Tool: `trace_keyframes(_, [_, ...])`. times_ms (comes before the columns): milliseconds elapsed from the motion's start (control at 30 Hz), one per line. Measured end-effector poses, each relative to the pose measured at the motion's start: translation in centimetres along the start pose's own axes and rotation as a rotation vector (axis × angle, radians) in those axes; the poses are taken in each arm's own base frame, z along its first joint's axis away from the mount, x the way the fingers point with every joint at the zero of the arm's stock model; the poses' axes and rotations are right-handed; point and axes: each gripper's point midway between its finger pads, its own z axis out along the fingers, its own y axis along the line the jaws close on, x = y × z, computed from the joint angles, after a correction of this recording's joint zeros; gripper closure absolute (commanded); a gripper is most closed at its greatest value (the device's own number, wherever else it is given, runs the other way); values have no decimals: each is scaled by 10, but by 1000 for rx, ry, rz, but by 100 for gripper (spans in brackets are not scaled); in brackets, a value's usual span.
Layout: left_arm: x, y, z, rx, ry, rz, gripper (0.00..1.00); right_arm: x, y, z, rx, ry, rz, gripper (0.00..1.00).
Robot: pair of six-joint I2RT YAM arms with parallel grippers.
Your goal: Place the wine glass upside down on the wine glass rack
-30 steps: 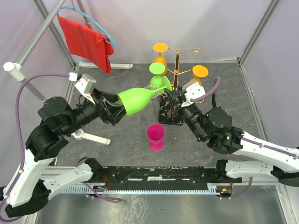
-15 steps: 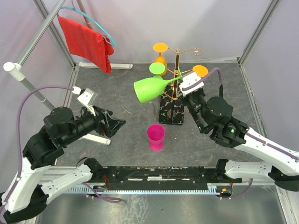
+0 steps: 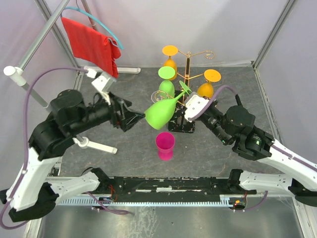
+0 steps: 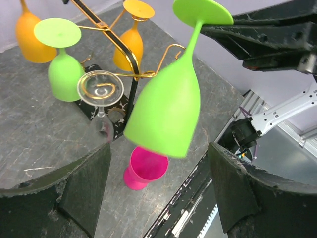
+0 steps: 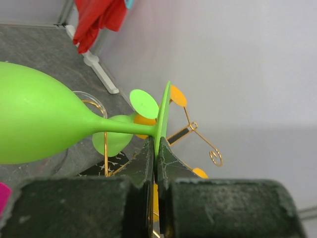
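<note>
Right end effector [image 5: 157, 148] clamped on green wine glass [image 3: 159, 113] foot, left end effector [image 3: 131, 116] apart, empty; hanging on rack [image 3: 187, 67] just beyond outstanding

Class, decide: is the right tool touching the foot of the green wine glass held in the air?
Touching. The right wrist view shows the right tool pinched shut on the foot of the green wine glass.
</note>
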Motion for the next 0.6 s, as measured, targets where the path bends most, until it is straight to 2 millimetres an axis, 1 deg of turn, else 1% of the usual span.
trace_keyframes(67, [1, -2, 16, 24, 28, 10, 15, -6, 5, -2, -44, -41, -29, 99])
trace_keyframes(200, [10, -3, 41, 57, 82, 16, 15, -14, 17, -5, -120, -105, -80, 99])
trace_keyframes(233, [11, -4, 44, 65, 90, 18, 15, -15, 20, -6, -138, -116, -91, 99])
trace_keyframes(300, [11, -6, 47, 81, 89, 25, 15, -16, 29, -7, -183, -138, -119, 99])
trace_keyframes(400, [3, -11, 47, 114, 60, 54, 16, -14, 42, -10, -254, -159, -161, 99])
trace_keyframes(467, [-3, -16, 46, 148, 32, 91, 19, -14, 50, -12, -296, -171, -181, 99])
trace_keyframes(533, [-9, -22, 43, 188, 0, 140, 24, -13, 59, -15, -346, -181, -197, 99])
trace_keyframes(600, [-11, -27, 40, 226, -28, 196, 28, -12, 67, -18, -387, -190, -205, 99])
